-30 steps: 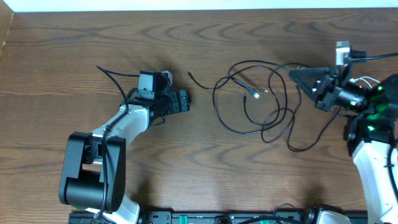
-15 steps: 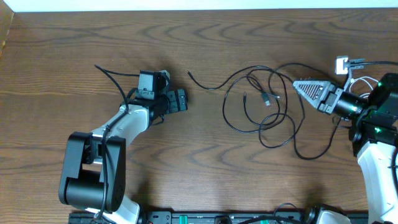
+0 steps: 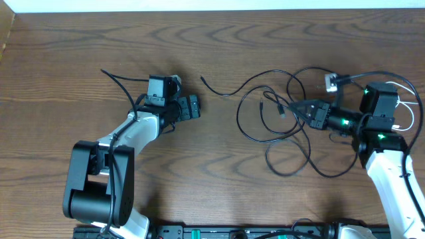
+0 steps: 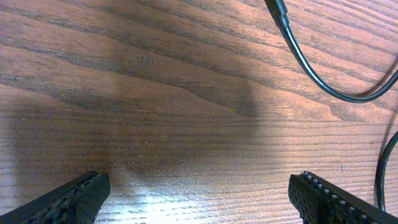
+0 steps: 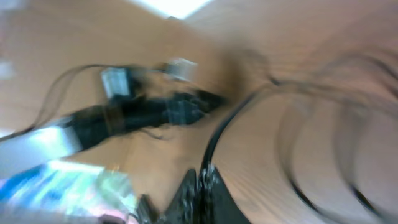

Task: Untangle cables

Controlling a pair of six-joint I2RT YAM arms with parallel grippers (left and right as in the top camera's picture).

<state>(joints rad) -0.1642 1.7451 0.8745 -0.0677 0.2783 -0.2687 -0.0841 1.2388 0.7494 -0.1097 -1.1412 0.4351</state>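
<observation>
Several thin black cables (image 3: pixel 239 118) lie in tangled loops right of the table's middle, with small plug ends (image 3: pixel 281 111) inside the loops. One loose cable end (image 3: pixel 203 80) reaches out to the left. My right gripper (image 3: pixel 297 106) points left into the tangle and is shut on a black cable (image 5: pixel 214 140), which runs up from the closed tips (image 5: pixel 204 182) in the blurred right wrist view. My left gripper (image 3: pixel 192 107) rests left of the tangle, open and holding nothing. Its fingers (image 4: pixel 78 196) stand wide apart (image 4: pixel 202 199) over bare wood, with a black cable (image 4: pixel 311 68) curving past ahead of them.
The left arm's own thicker black cord (image 3: pixel 116 78) loops out behind its wrist. Thin white wires (image 3: pixel 406 93) hang by the right arm's wrist. The arm bases and a black rail (image 3: pixel 219 232) sit along the front edge.
My right gripper has swung left and toward the front with the black cable in it, dragging the loops into a new shape. The left arm has stayed still.
</observation>
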